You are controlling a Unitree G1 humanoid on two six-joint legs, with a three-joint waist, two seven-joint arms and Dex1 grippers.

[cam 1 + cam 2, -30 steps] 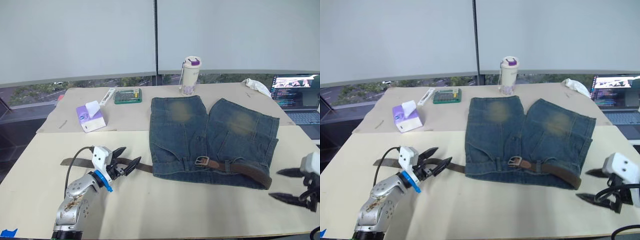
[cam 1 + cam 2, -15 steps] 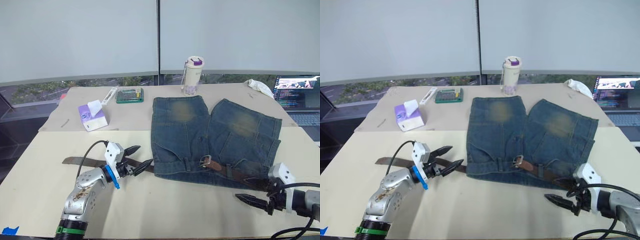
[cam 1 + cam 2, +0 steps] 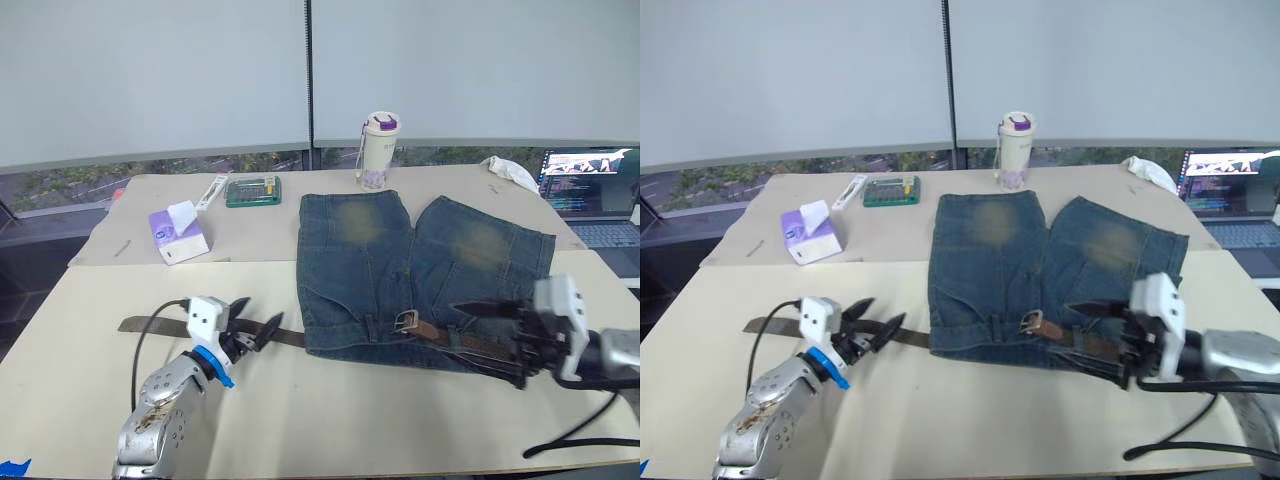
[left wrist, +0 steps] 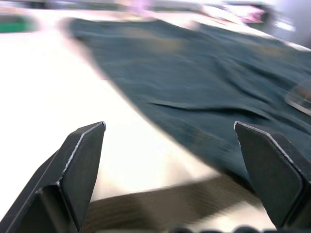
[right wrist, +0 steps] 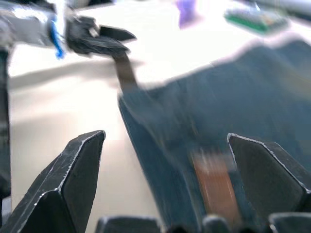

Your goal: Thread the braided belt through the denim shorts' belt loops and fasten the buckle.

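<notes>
The denim shorts (image 3: 420, 275) lay flat on the counter (image 3: 330, 410), the braided belt (image 3: 290, 336) running through the near waistband, buckle (image 3: 405, 321) mid-front. The left pincer (image 3: 256, 332) spread wide and empty over the belt's free left end (apparently to feed it), while the right pincer (image 3: 500, 340), equally wide and empty, hovered at the belt's right stretch.

A beige surface (image 3: 330, 420) stands before a wide window (image 3: 200, 165) with 2 grey blinds (image 3: 150, 70) lowered.
</notes>
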